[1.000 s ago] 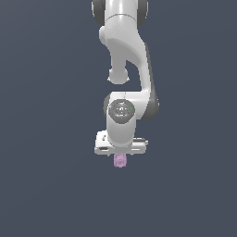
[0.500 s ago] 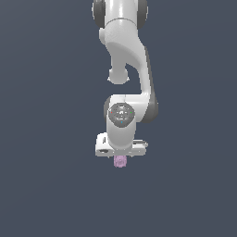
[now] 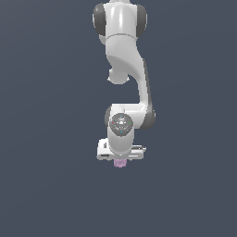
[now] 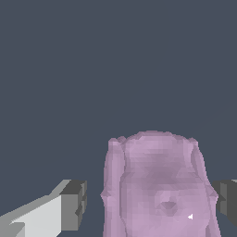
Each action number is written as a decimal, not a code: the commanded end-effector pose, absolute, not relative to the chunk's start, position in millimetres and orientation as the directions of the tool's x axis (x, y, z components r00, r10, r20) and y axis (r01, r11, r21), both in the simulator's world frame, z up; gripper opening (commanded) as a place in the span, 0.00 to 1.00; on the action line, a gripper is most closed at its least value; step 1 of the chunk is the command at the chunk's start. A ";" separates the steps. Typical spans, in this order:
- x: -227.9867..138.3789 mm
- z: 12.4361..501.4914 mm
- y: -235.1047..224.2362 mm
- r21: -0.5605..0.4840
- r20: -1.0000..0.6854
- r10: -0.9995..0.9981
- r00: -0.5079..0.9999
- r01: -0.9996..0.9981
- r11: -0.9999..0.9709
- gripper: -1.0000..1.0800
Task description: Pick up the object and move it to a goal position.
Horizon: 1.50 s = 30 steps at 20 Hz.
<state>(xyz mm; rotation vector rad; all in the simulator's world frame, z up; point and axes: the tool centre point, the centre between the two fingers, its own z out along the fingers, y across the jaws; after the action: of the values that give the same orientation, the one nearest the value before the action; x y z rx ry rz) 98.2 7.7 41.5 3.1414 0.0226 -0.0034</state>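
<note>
Between end effector (image 3: pixel 120 161) fingers (image 4: pixel 65 211): object (image 4: pixel 157 190).

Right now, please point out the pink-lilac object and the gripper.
pink-lilac object (image 4: pixel 157 185), wrist view, middle of its bumpy body.
gripper (image 3: pixel 120 159), exterior view, between its fingertips, just above the object.

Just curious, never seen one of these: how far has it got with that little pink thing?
Reaching looks done: the gripper is right over the pink object, which sits between the jaws. One pad seems apart from it, so a firm grip is unclear. Lifting and carrying remain; no goal shows.
</note>
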 end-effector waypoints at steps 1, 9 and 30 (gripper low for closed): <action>99.2 37.3 7.7 0.000 0.000 0.014 1.000 0.014 -1.000 0.96; 100.2 38.7 7.7 0.000 0.000 0.014 1.000 0.014 -1.000 0.00; 75.1 59.7 -13.1 0.000 0.000 0.014 1.000 0.014 -1.000 0.00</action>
<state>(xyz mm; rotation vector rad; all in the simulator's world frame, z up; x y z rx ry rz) 79.7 -8.8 55.3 3.1416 0.0231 -0.0013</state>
